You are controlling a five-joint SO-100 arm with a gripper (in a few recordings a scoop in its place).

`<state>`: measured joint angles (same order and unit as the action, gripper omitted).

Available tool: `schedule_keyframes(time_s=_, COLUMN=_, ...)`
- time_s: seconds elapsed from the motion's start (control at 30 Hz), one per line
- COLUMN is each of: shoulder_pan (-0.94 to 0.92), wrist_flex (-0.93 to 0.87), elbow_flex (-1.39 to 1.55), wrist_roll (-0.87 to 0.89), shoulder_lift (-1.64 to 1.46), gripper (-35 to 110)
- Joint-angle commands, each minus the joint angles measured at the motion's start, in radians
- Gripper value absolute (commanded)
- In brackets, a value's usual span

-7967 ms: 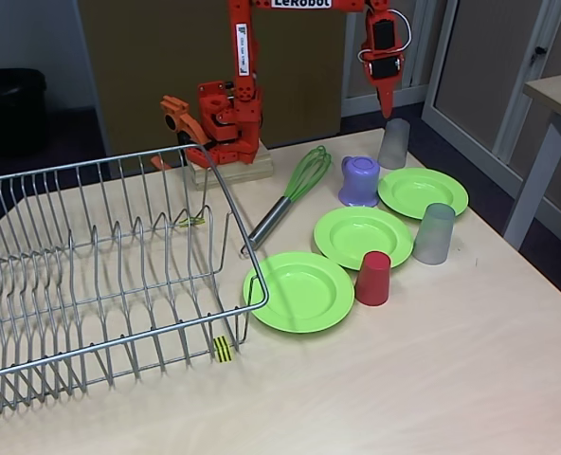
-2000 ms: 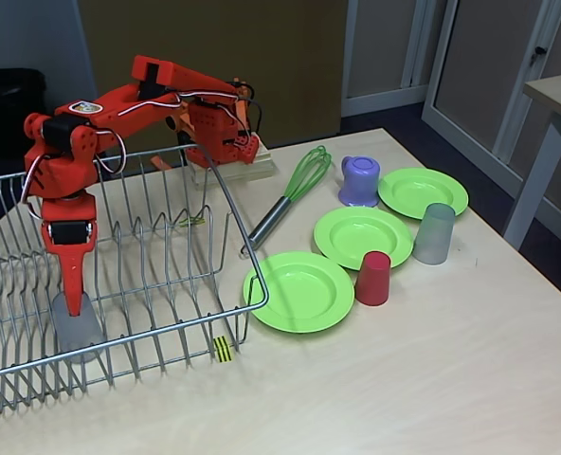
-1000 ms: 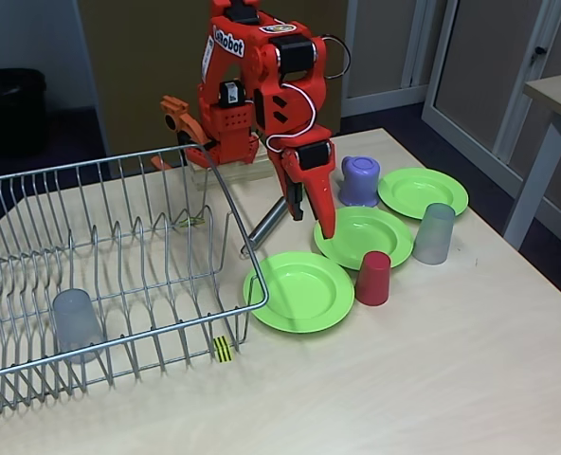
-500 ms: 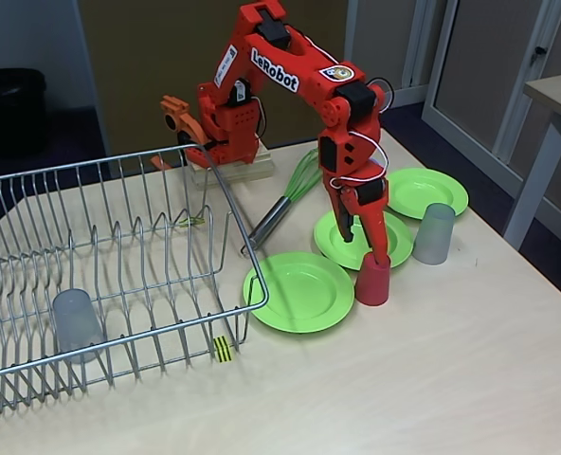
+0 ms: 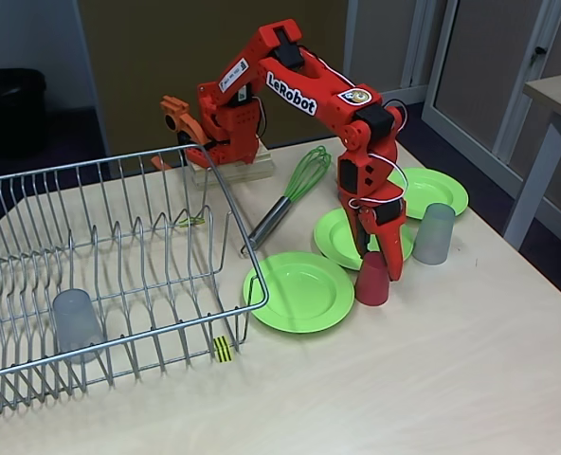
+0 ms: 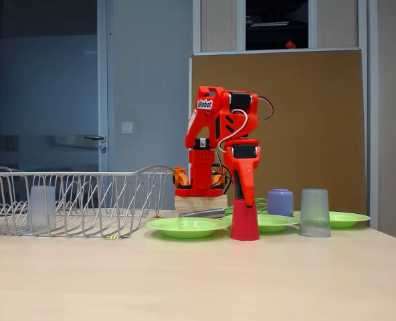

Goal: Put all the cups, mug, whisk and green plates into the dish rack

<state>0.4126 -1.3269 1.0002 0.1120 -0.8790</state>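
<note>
I see a pale wood-grain laminate table top spread under everything, also in the other fixed view. A small light wooden block sits near its far edge. Beyond it stands a brown flat board panel against the wall. To the right of my table, well apart, a second beige table with a grey metal leg shows at the picture's edge. A black bin sits on the dark floor at far left. A grey door with a handle stands behind.

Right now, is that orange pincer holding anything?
Pincer: down over the red cup, fingers at its top; whether it has gripped the cup cannot be told.
</note>
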Motion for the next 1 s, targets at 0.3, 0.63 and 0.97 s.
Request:
schedule_keyframes(time_s=0.3, shoulder_pan=-0.014, wrist_flex=-0.057, elbow_flex=-0.081, wrist_roll=-0.008, shoulder_lift=-0.029, gripper=0)
schedule_keyframes(time_s=0.63, shoulder_pan=-0.14, wrist_flex=-0.144, elbow_flex=-0.044, wrist_roll=-0.204, shoulder_lift=-0.379, gripper=0)
schedule_keyframes(time_s=0.97, shoulder_pan=-0.534, wrist_flex=-0.233, elbow_flex=-0.003, wrist_roll=-0.494, shoulder_lift=-0.71, gripper=0)
